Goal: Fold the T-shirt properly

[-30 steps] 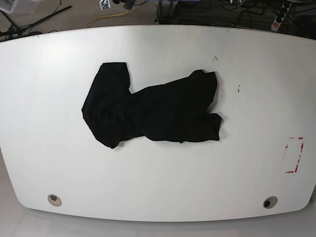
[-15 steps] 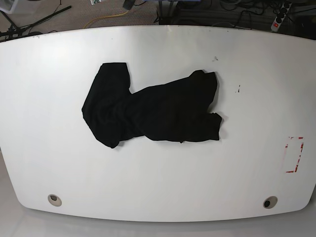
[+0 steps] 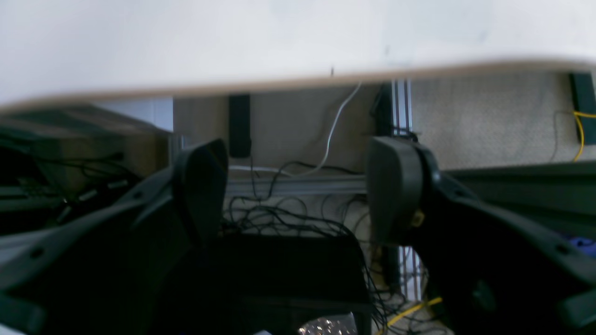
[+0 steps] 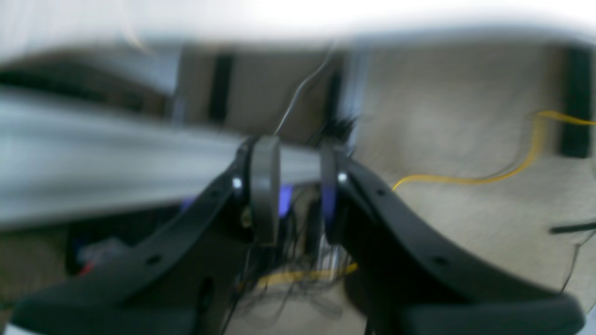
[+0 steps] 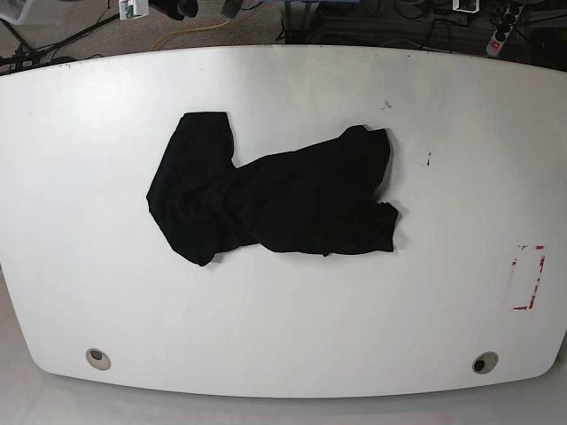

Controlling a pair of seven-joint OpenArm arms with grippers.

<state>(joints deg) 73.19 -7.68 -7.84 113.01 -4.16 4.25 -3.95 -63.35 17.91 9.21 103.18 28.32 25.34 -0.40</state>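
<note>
The black T-shirt (image 5: 270, 199) lies crumpled near the middle of the white table (image 5: 283, 328), one lobe reaching toward the far left, and nothing touches it. Both grippers hang beyond the table's far edge, away from the shirt. In the left wrist view my left gripper (image 3: 298, 160) stands wide open with nothing between its fingers, and the table's edge (image 3: 298, 81) runs above it. The right wrist view is blurred. There my right gripper (image 4: 298, 156) shows a narrow gap between its fingers, with nothing in it. Small parts of the arms (image 5: 173, 7) peek in at the base view's top edge.
Two round holes (image 5: 98, 359) (image 5: 485, 363) sit near the table's front edge. A red tape mark (image 5: 529, 277) is at the right. Beyond the far edge the floor holds cables, a yellow cord (image 4: 512, 172) and a power strip (image 5: 500, 31).
The T-shirt has not moved. The arm parts at the top edge of the base view have shifted leftward, and a small white piece has come into view at the top right.
</note>
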